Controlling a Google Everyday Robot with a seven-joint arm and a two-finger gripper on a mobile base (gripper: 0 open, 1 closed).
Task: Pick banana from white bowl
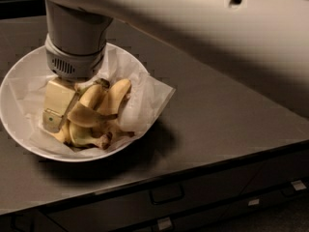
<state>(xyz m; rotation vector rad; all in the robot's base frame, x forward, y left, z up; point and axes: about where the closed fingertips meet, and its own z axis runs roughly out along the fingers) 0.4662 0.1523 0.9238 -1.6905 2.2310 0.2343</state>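
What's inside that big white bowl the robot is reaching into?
The white bowl holds crumpled white paper and a heap of bananas, with the claw down among them. The paper covers the bowl's bottom, and the arm hides part of the far rim.

gripper (65, 117) in white bowl (12, 81): tip buried among bananas (104, 100) | arm (193, 28) cut off at top edge

A dark grey countertop (231, 129) stretches right of and behind the gripper (67, 115), which sits low over its left part. Below and in front run dark drawer fronts (217, 197) with handles (166, 195), dimly lit
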